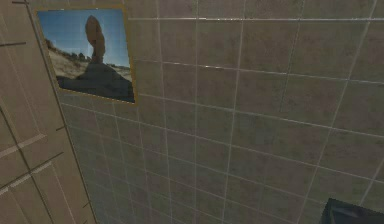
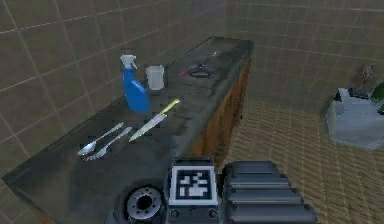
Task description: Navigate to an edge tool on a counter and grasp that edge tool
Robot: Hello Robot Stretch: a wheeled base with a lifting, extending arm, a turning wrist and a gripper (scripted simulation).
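One knife with a pale yellow handle lies on the dark counter, beside a spoon and fork and near a blue spray bottle. The gripper shows above the counter's near end; I cannot tell whether it holds anything.

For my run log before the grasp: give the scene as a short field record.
counter: dark top, against tiled wall
knife: yellowish handle, lying flat mid-counter
utensils: two silvery ones, lying beside knife
spray bottle: blue, upright, near the wall
cup: pale, next to spray bottle
wall picture: tall rock, forward view's upper left
jaws: cannot tell whether they hold anything
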